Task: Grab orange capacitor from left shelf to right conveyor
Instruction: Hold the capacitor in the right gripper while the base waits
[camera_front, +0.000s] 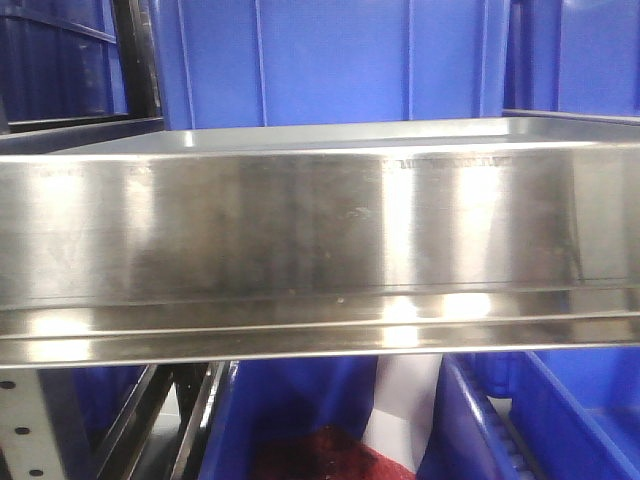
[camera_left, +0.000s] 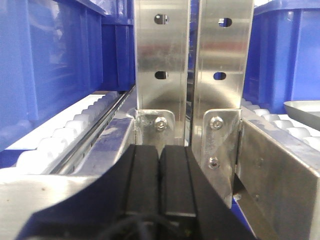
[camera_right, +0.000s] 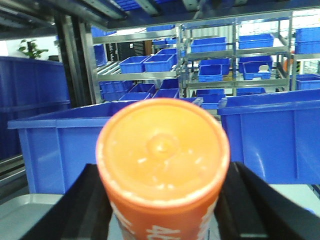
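Observation:
In the right wrist view the orange capacitor (camera_right: 162, 155) fills the middle, upright, its flat top facing the camera and white numerals showing on its side. My right gripper (camera_right: 162, 172) is shut on it, a black finger (camera_right: 85, 205) pressed against each side. A strip of the grey steel left shelf (camera_right: 27, 215) shows below. The front view shows only the shelf's tall shiny front lip (camera_front: 300, 230); neither arm appears there. My left gripper (camera_left: 160, 150) is shut with its pads together and empty, facing two steel rack uprights (camera_left: 162, 60). The right conveyor is out of view.
Blue plastic bins (camera_right: 275, 135) stand close behind the capacitor, with more on racks farther back. A blue bin (camera_front: 330, 60) sits behind the shelf; another below holds red material (camera_front: 320, 455). White roller tracks (camera_left: 65, 135) run along both sides of the left gripper.

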